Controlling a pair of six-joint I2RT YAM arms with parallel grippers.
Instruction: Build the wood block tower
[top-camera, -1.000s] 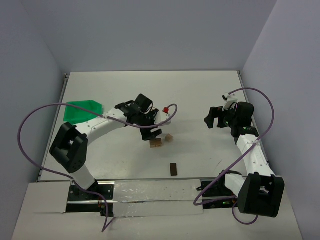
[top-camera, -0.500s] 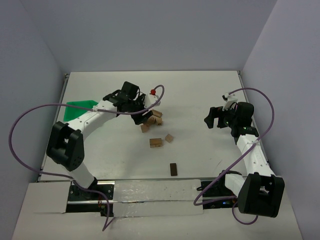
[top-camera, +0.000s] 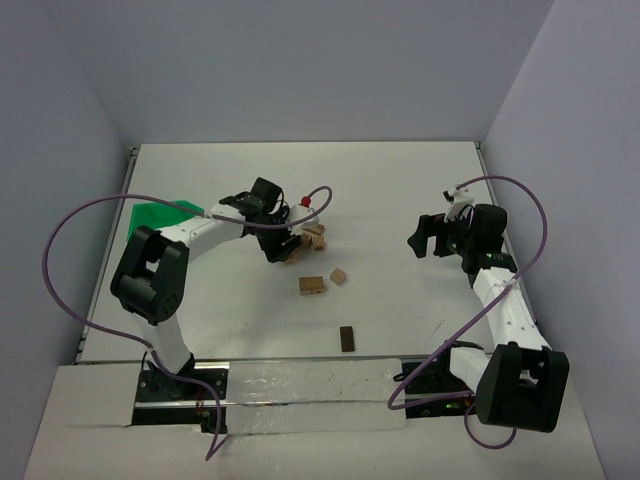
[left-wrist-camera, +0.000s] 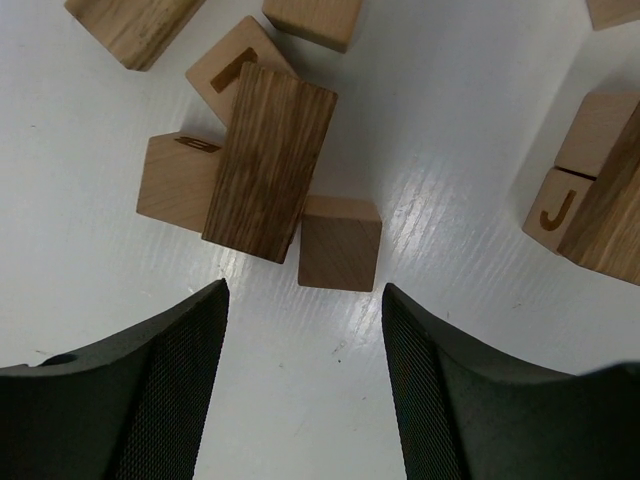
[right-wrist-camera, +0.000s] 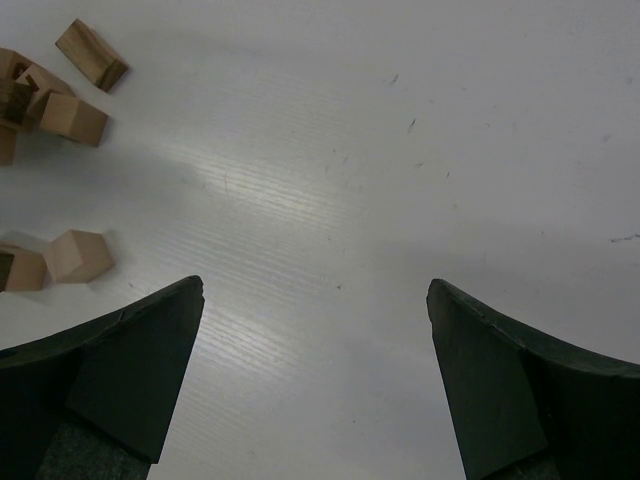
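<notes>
The top camera looks down from above and behind me, taking in the whole table (top-camera: 400, 180); my left wrist camera faces straight down, very close over the scattered wood blocks (left-wrist-camera: 268, 160); my right wrist camera looks from farther off, catching those same blocks at its left edge.

The left hand (left-wrist-camera: 303, 292), fingers (left-wrist-camera: 160, 390) apart over the white tabletop (left-wrist-camera: 440, 150), nothing between them. Just ahead of the fingertips: a plain cube (left-wrist-camera: 340, 243); beside it, a long grained block (left-wrist-camera: 268, 163) lying across two cubes (left-wrist-camera: 178, 185). Ahead right: a cube marked J (left-wrist-camera: 557, 205).
</notes>
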